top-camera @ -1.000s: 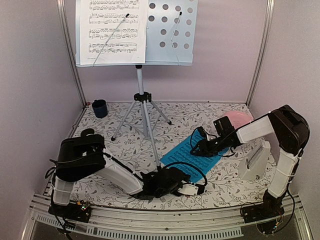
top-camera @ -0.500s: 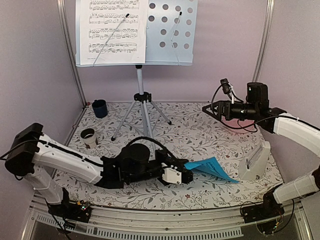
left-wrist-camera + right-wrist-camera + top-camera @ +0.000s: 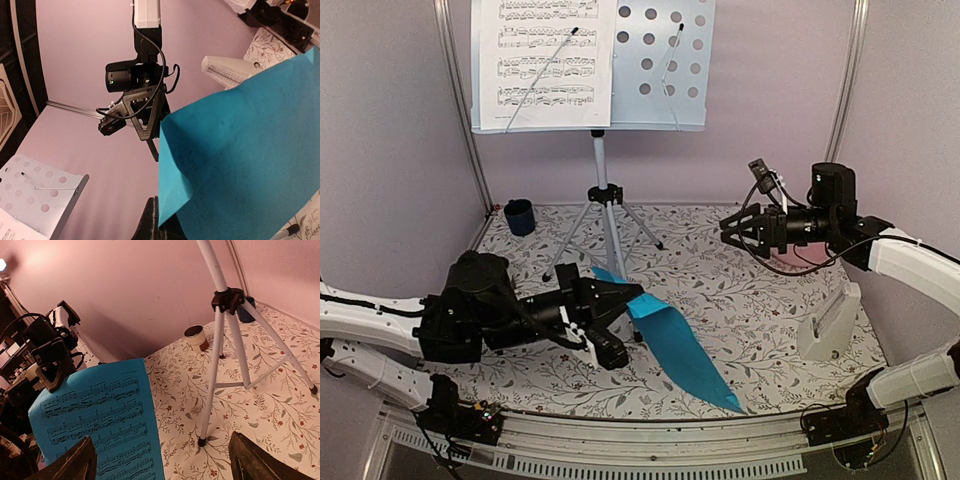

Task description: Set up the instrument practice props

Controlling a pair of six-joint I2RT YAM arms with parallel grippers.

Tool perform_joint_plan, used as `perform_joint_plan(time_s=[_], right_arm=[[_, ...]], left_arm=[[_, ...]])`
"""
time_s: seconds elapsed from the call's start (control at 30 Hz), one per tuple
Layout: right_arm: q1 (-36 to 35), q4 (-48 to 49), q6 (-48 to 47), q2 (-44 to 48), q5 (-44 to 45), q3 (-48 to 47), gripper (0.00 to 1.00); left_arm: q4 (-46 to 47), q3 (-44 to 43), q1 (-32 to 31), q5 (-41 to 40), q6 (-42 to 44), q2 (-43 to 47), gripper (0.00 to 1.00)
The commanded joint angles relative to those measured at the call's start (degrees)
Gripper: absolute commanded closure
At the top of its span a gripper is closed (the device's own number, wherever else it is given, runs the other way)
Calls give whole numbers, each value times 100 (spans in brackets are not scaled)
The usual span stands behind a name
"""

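Since 1 second ago your left gripper point(image 3: 625, 297) has lifted the blue music sheet point(image 3: 680, 345), pinching its top corner beside the tripod music stand point(image 3: 603, 170) leg, while your right gripper point(image 3: 730, 228) waits spread and empty, so raise the sheet slowly toward the tray point(image 3: 665, 60), to its bare perforated half.

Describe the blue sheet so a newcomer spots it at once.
Find the tripod music stand at the back. Before its legs, the left gripper holds the blue music sheet. The white music sheet, the only other, sits up on the stand.
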State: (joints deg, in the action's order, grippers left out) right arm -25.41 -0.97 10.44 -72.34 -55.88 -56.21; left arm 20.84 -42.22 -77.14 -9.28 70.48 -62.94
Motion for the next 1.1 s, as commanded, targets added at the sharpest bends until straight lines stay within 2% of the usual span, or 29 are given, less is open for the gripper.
perform_joint_plan(time_s=[0.0,0.07,0.13,0.2,0.3,0.4,0.5,0.63,0.8,0.93,1.03,1.07], right_arm=[[-650,126,-312,534,-86,8,7],[-789,239,-328,555,-410,4,7],[-963,120,-210,568,-442,-192,7],[-1365,-718,-562,575,682,-674,7],[-1847,-1600,-986,564,1736,-1164,9],[-2139,-1488,-1076,858,1956,-965,9],[-2314,-1322,-723,1105,2101,-789,7],[-2558,-1684,-721,968,2479,-907,2],[-2811,-1604,-732,730,3332,-747,1],[-2835,-1382,-782,759,3951,-521,10],[-2844,-1338,-948,806,4362,-390,23],[-2847,-1380,-978,816,4548,-387,30]], left_arm=[[-544,-25,-39,14,219,361,100],[-542,-85,-21,459,-134,515,100],[-1031,-380,93,925,-632,466,100],[-1252,-663,98,651,-1016,226,100],[-1440,-821,145,238,-1419,-35,100],[-1440,-935,252,-84,-1655,-308,100],[-1410,-1112,369,-389,-1744,-602,100],[-1279,-1402,494,-800,-1791,-908,100],[-1086,-1644,543,-839,-1766,-976,100],[-1025,-1720,558,-756,-1761,-874,100],[-1043,-1766,560,-718,-1783,-818,100],[-1065,-1783,557,-720,-1783,-805,100]])
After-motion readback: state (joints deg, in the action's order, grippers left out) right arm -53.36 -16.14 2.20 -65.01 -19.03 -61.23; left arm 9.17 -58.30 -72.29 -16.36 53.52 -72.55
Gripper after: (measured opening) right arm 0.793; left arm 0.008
